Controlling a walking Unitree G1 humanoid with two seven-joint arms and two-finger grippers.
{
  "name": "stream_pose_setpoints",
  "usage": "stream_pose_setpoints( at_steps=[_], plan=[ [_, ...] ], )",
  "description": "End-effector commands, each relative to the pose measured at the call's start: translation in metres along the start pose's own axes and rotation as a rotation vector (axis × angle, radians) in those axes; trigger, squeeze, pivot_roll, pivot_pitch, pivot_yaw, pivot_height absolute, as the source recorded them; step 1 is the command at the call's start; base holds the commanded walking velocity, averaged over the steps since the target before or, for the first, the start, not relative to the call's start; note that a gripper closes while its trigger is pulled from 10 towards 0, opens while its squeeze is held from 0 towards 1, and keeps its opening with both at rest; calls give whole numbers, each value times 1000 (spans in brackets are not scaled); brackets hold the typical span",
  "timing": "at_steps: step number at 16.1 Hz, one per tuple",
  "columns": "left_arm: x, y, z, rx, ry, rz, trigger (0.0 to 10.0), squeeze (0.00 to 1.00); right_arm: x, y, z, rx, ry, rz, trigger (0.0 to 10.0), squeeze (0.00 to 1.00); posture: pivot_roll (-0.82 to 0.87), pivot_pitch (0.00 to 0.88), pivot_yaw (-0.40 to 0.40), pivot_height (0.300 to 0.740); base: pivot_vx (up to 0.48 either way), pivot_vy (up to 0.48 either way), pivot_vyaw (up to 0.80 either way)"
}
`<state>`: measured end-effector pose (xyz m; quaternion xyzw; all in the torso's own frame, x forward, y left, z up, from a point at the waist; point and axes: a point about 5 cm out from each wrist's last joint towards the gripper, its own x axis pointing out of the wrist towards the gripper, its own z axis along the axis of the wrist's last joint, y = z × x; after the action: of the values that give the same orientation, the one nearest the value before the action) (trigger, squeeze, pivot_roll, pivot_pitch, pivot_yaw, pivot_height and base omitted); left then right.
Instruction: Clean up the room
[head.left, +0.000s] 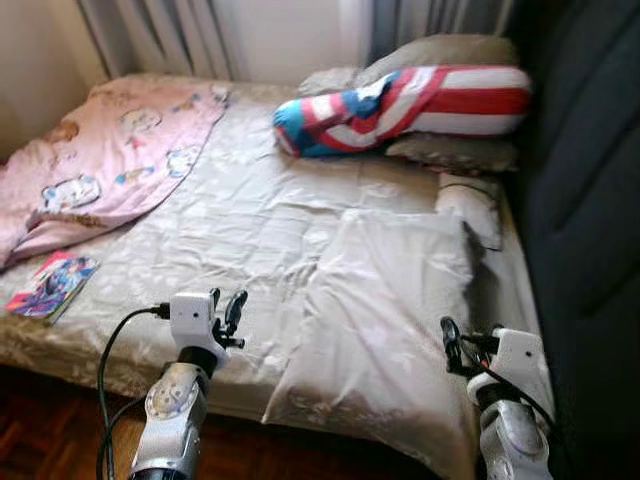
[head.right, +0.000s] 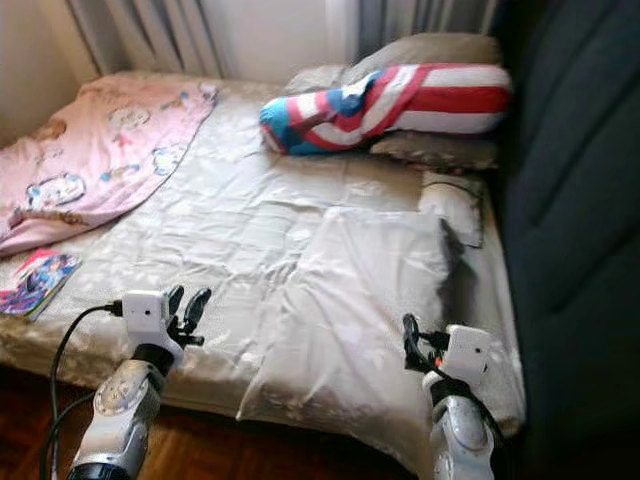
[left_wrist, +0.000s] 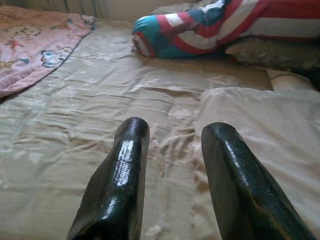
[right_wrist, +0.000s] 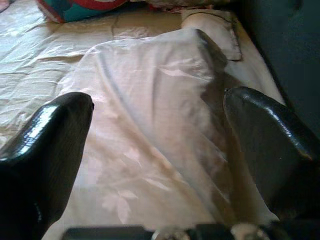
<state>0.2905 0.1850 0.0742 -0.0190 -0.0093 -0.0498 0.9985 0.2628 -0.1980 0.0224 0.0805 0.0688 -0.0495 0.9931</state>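
A bed (head.left: 250, 215) with a creased beige sheet lies before me. On its right half rests a large cream pillow (head.left: 390, 290), reaching down to the front edge. A red, white and blue striped bolster (head.left: 420, 100) leans on grey pillows at the far end. A pink cartoon-print blanket (head.left: 110, 160) is spread at the left, and a colourful magazine (head.left: 52, 283) sits near the front left edge. My left gripper (head.left: 227, 300) hovers open over the sheet beside the cream pillow. My right gripper (right_wrist: 157, 100) is open above that pillow's near right corner.
A small cream cushion (head.left: 475, 205) lies against the dark padded panel (head.left: 590, 200) along the bed's right side. Curtains (head.left: 160, 35) hang behind the bed. Dark wooden floor (head.left: 40, 430) shows below the front edge.
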Motion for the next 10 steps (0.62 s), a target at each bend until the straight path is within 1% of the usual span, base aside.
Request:
stream_pose_setpoints(
  at_steps=[1, 5, 7, 8, 10],
  plan=[
    [1, 0, 2, -9, 2, -1, 10000, 0, -1, 1, 0, 12, 4, 0, 10000, 0, -90, 75, -10, 740, 266, 0, 0],
    [6, -3, 7, -13, -13, -16, 10000, 0, 0, 2, 0, 13, 9, 2, 10000, 0, -93, 78, -11, 740, 270, 0, 0],
    [7, -8, 9, -15, -20, -55, 10000, 0, 0, 2, 0, 17, 16, -2, 10000, 0, -93, 78, -11, 740, 0, 0, 0],
    [8, -10, 10, -17, -18, -73, 10000, 0, 0, 2, -1, 16, 23, -2, 10000, 0, -92, 79, -10, 740, 0, 0, -500],
    [8, -13, 10, -27, -13, -94, 10000, 0, 0, 2, -3, 16, 35, -2, 10000, 0, -94, 77, -9, 740, 0, 0, -788]
  ],
)
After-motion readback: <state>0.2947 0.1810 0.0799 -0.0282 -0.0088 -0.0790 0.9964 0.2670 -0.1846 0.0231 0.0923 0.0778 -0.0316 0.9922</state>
